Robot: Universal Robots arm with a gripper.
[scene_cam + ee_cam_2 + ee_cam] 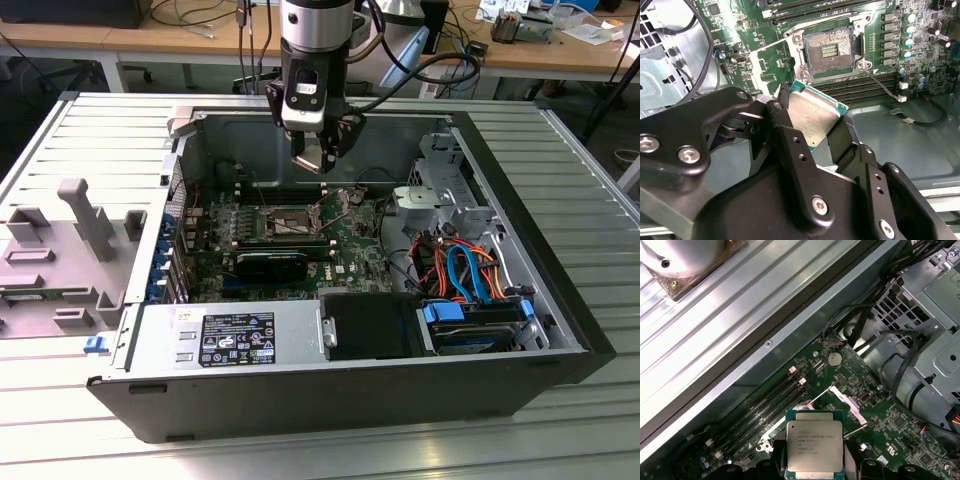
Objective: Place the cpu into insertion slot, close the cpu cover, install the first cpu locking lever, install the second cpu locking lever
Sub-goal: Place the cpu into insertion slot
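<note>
Silver-grey metal cpu (pixel 814 445) clamped in the gripper (pixel 322 158).
The chip is gripped at opposite edges by 2 black fingers (pixel 786 127) and is held tilted (its green rim can be seen). Below the gripper, well apart from it, the insertion slot (pixel 830 49) lies uncovered on the motherboard (pixel 355 250), its contacts exposed.

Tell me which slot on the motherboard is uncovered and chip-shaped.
The insertion slot: square, silver-rimmed, its dark centre lying exposed. The memory slots beside it are long, narrow and black.
</note>
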